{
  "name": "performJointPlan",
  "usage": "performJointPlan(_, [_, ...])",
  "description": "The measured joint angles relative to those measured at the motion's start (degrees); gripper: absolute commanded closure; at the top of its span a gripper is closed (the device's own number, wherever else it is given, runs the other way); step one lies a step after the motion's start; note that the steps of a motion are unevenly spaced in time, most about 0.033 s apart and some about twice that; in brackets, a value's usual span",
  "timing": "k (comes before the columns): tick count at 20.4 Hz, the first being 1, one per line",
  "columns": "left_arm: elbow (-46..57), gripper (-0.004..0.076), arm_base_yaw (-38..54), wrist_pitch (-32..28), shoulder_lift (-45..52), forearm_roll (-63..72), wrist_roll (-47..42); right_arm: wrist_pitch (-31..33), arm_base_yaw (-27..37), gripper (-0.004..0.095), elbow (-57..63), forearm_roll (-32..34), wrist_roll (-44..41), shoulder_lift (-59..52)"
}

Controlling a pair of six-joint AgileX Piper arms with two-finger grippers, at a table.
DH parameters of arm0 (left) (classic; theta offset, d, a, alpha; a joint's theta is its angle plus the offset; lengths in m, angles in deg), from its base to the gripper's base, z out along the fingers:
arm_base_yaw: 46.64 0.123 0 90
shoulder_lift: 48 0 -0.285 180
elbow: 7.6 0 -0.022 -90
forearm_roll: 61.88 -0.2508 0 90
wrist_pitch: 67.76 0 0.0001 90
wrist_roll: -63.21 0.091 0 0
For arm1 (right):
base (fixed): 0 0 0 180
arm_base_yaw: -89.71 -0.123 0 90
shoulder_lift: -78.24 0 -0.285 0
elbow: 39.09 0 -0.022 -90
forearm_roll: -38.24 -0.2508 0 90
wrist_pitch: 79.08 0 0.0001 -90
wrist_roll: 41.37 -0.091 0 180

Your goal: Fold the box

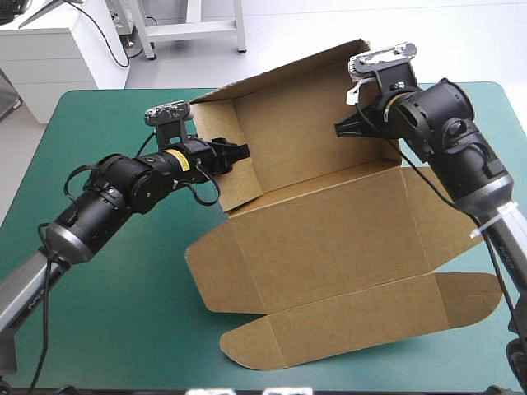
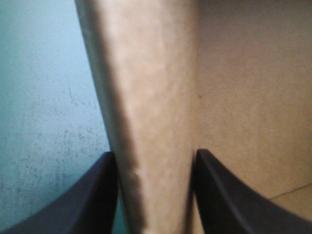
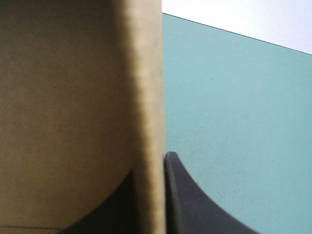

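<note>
Left gripper [image 1: 240,153] was still closing around the left wall [image 1: 245,183] of the box [image 1: 329,239], right gripper [image 1: 342,128] pinched onto the opposite wall, so only the right had board clamped between its fingers. Box sat mid table [image 1: 107,288], back half stood up, front flaps lying flat. My worry: both grippers looked close to the wall edges, so if the arms pulled unevenly a wall could've slipped free or creased, and the raised back would probably flop flat

The teal-green-covered table [image 1: 123,304] carries the brown box [image 1: 329,247], its near panels lying flat, far panels raised.
</note>
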Motion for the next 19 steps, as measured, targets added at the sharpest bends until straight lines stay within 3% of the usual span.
performJointPlan(1, [0.0,0.0728,0.0,0.0,-0.4,0.0,-0.5,0.1,0.0,0.0923,0.0,0.5,0.0,0.0])
performJointPlan(9, [-2.3,0.0731,0.1,2.0,-2.8,-3.9,-2.7,1.2,0.0,0.0923,0.0,1.3,-0.2,0.0])
performJointPlan(14, [-18.0,0.0731,0.1,18.6,-10.7,-6.2,3.9,3.5,1.9,0.0928,0.0,-2.4,-1.7,2.2])
performJointPlan(19, [-30.2,0.0731,0.1,32.4,-22.2,-7.5,6.8,7.3,9.2,0.0929,0.1,-16.0,3.2,10.5])
